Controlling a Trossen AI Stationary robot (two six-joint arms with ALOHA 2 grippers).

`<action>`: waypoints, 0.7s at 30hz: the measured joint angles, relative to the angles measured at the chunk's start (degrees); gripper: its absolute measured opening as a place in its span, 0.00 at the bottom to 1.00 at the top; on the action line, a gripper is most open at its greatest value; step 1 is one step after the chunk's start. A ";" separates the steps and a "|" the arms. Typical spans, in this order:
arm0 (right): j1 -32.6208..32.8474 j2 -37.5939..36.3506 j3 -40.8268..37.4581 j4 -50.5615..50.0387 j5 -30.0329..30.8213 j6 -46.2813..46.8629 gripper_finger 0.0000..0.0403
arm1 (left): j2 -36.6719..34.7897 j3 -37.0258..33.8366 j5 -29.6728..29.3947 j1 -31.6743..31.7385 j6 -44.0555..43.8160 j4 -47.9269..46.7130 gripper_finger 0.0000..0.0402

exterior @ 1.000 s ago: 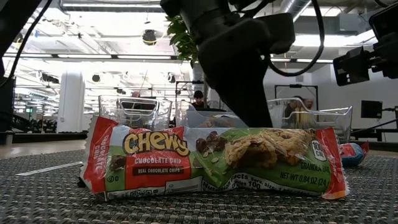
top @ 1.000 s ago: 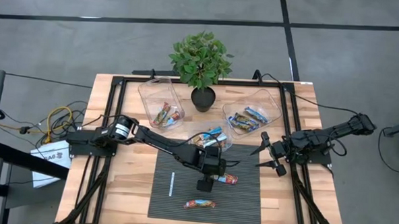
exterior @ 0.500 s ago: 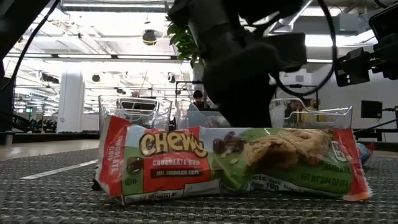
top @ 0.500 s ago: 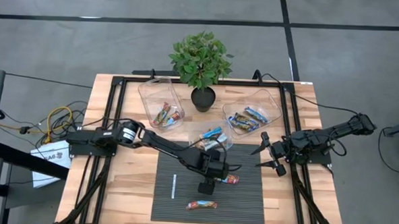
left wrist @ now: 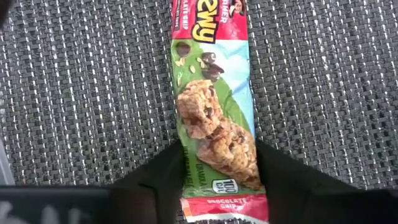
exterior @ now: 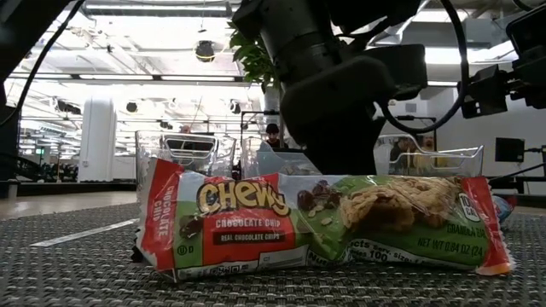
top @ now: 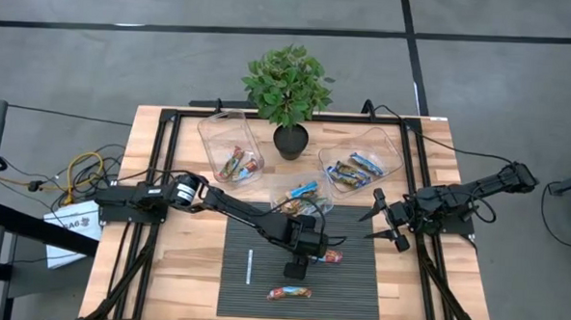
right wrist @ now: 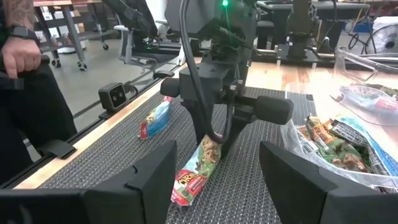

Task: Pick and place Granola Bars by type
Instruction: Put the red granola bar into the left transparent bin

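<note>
Left tool is down on the dark mat at centre frame in the high view, and the wrist camera shows its two fingers set apart, one on each long edge of a green and red granola bar. The bar lies flat on the weave, its far end running away from the fingers, which straddle its near end. Nothing is clamped yet, as far as I can judge; the wrapper edges sit just inside the pads.

From the high view it's hard to say which bar this is, since the arm covers the spot, though a red-ended one peeks out just to its right. Another bar lies lower on the mat, well apart.

To do this well: close squarely across the width, not on the crimped end, because a foil wrapper will slide if only the flap is caught. Press down no further, as the mat gives little. Once the grip is firm, lift straight up before swinging away.

Three clear tubs sit toward the top of the bench: left one, middle one, right one, each already holding bars. Match the wrapper before choosing.

Right tool waits at the right edge of the bench, fingers spread, holding nothing.
</note>
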 joint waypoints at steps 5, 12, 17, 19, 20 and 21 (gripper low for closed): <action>0.00 0.00 0.00 0.00 0.00 0.00 0.55 | 0.00 0.00 -0.15 0.04 0.00 -0.28 0.29; 0.00 0.00 0.00 0.00 0.00 0.00 0.55 | 0.00 0.00 -0.54 0.01 -0.54 -0.26 0.21; 0.00 0.00 0.00 0.00 0.00 0.00 0.55 | -0.24 -0.04 -0.90 -0.31 -1.32 0.07 0.21; 0.00 0.00 0.00 0.00 0.00 0.00 0.55 | -0.69 -0.09 -1.68 -0.39 -1.37 0.05 0.21; 0.00 0.00 0.00 -0.02 0.00 0.00 0.55 | -1.05 -0.13 -1.86 -0.39 -1.40 -0.13 0.21; 0.02 0.00 0.00 0.00 0.00 0.00 0.55 | -1.49 -0.13 -1.99 -0.42 -1.40 0.09 0.20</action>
